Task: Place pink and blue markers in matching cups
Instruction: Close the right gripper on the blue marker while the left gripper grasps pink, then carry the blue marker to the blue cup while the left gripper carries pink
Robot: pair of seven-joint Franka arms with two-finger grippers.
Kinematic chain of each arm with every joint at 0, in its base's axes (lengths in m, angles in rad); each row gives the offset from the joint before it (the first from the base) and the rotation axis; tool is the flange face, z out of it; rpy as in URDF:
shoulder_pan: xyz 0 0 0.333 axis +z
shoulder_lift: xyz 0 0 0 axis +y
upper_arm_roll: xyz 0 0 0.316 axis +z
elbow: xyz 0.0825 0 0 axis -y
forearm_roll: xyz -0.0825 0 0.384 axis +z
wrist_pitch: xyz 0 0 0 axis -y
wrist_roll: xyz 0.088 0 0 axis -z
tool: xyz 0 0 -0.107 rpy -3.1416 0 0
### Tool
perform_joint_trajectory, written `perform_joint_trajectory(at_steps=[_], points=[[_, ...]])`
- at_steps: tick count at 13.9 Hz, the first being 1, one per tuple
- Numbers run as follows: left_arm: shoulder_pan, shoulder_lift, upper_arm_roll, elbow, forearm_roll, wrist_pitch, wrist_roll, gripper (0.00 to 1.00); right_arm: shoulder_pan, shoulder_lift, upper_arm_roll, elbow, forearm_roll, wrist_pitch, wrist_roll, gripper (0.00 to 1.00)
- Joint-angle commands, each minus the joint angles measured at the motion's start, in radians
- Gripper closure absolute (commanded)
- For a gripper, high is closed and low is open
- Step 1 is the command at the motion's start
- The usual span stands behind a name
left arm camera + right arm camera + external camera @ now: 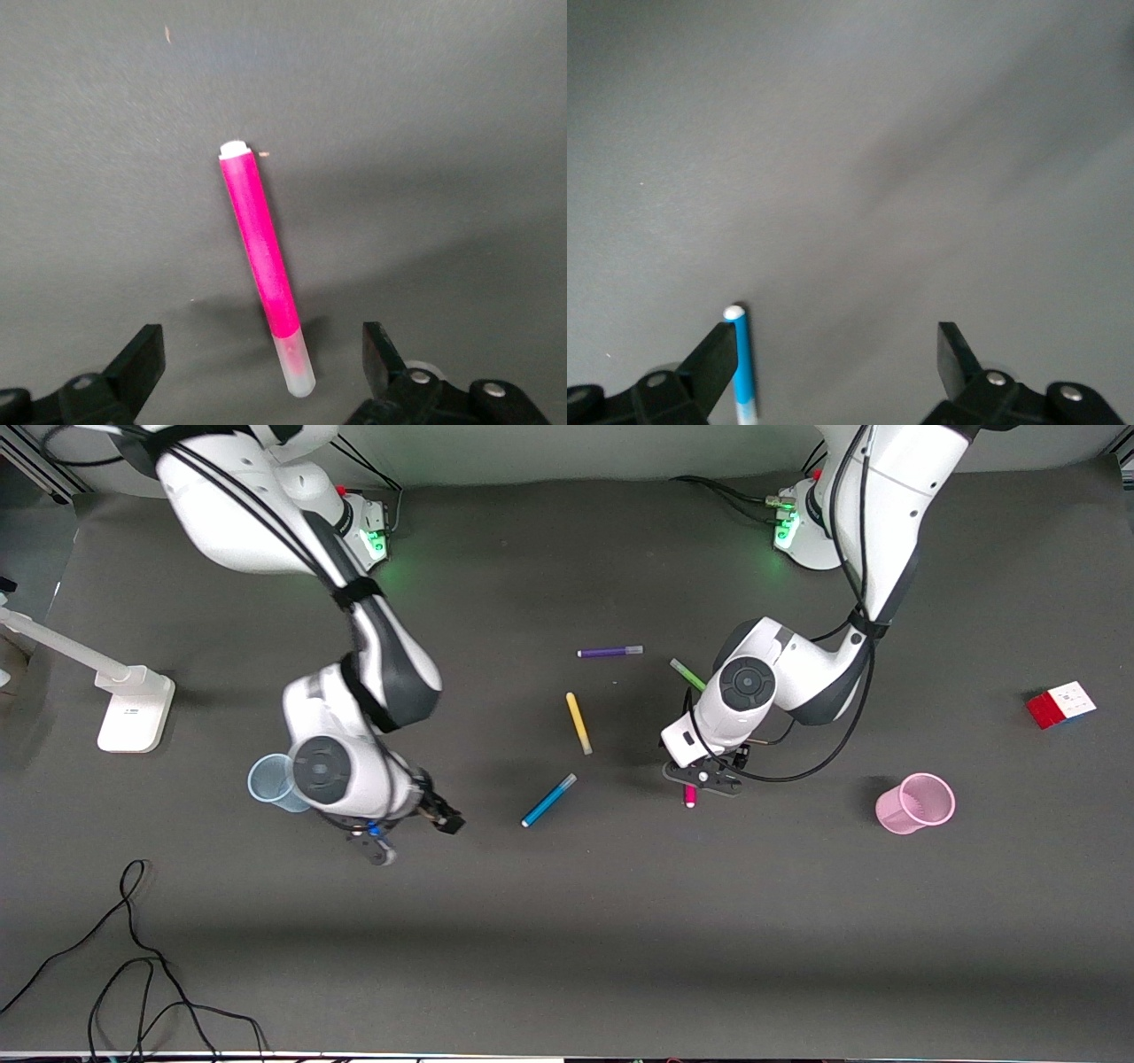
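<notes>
The pink marker (pixel 261 257) lies on the grey mat, and only its end (pixel 689 795) shows under my left gripper (pixel 704 778) in the front view. My left gripper (pixel 261 341) is open, low over the marker, with its capped end between the jaws and touching neither. The blue marker (pixel 547 801) lies on the mat toward the right arm's end from the pink one. My right gripper (pixel 415 838) is open and empty, over the mat between the pale blue cup (pixel 268 781) and the blue marker. The blue marker (pixel 741 363) shows beside one finger. The pink cup (pixel 917 803) stands toward the left arm's end.
A purple marker (pixel 609 652), a yellow marker (pixel 578 723) and a green marker (pixel 687 674) lie mid-table, farther from the front camera. A colour cube (pixel 1060 704) sits at the left arm's end. A white stand (pixel 133 704) and black cables (pixel 133 957) are at the right arm's end.
</notes>
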State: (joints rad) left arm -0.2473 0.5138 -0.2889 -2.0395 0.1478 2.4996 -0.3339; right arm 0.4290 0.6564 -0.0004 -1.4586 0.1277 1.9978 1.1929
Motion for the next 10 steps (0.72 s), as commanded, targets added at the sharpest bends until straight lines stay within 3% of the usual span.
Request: perform_joint_trajectory(at_steps=[1,3,4,6,10], points=[[-0.023,0.006,0.016,-0.021,0.021,0.022,-0.057,0.01,0.025,0.110,-0.009,0.141,0.010,-0.005,0.076,0.00],[-0.030,0.017,0.016,-0.021,0.021,0.022,-0.059,0.06,0.030,0.114,-0.009,0.141,0.007,-0.005,0.077,0.00],[-0.030,0.017,0.014,-0.021,0.021,0.018,-0.060,0.15,0.040,0.115,-0.009,0.139,0.010,-0.005,0.077,0.00],[-0.027,0.014,0.014,-0.021,0.021,0.009,-0.076,0.45,0.063,0.147,-0.009,0.152,0.007,0.009,0.118,0.00],[-0.024,0.008,0.014,-0.021,0.021,0.001,-0.099,0.91,0.117,0.201,-0.009,0.173,0.004,0.087,0.145,0.01]])
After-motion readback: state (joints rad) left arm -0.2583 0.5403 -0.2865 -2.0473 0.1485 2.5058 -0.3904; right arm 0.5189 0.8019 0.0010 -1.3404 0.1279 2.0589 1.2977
